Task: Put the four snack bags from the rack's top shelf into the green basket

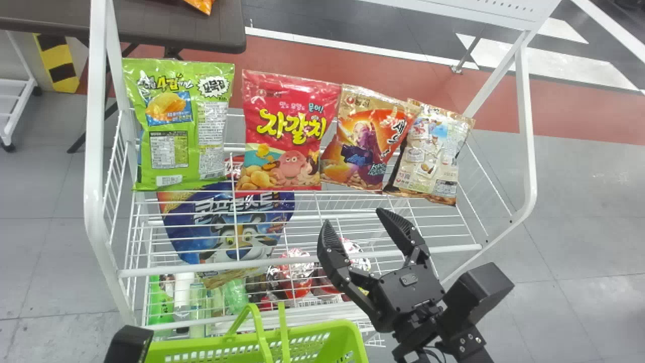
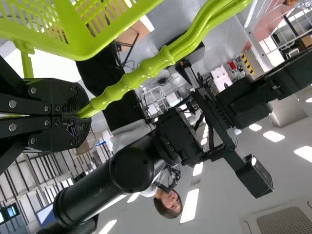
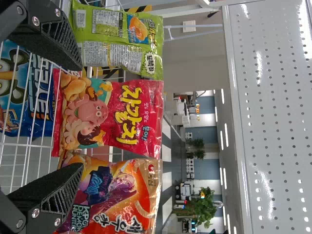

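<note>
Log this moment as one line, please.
Right black gripper: open, at white wire rack | Left black gripper: closed on handle of green plastic basket | Four shiny snack bags: on top shelf

Glossy, crinkled film on snack bags (image 1: 289, 126), smooth, shiny plastic of the green basket (image 1: 201, 342), painted metal wire in the rack (image 1: 93, 151), matt, rough-ridged jaws on the right gripper (image 1: 353, 216)

It looked like a lab or workshop set up as a shop: snack bags (image 1: 284, 131) on a white rack (image 1: 93, 151), hazard stripes (image 1: 58, 63), a red floor band (image 1: 302, 58), bright ceiling lights (image 2: 190, 205).
</note>
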Robot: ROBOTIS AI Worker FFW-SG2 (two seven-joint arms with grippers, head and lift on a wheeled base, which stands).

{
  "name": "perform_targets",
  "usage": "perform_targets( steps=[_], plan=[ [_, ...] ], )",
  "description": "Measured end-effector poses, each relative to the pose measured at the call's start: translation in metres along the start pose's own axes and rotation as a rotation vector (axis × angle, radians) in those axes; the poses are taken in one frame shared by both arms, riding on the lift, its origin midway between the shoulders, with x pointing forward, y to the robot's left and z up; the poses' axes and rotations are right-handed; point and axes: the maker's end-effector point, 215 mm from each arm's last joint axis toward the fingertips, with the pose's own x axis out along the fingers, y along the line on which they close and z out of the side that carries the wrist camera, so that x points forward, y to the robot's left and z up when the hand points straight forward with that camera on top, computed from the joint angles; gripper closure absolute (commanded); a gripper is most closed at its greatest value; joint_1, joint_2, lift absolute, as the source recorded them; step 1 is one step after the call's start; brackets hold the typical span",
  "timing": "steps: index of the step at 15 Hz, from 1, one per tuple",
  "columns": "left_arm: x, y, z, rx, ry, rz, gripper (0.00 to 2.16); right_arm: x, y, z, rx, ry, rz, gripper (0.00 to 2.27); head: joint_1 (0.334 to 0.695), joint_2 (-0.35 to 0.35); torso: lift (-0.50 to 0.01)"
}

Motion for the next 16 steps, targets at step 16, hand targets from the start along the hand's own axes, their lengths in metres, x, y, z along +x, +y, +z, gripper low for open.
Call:
perform_targets(
  steps=[16],
  plan=[
    [-0.002,-0.003,0.001,0.025,0.017,-0.029,1.67,0.107,0.047,0.003,0.026,0.086,0.113,0.12,0.695,-0.348,0.000]
  ],
)
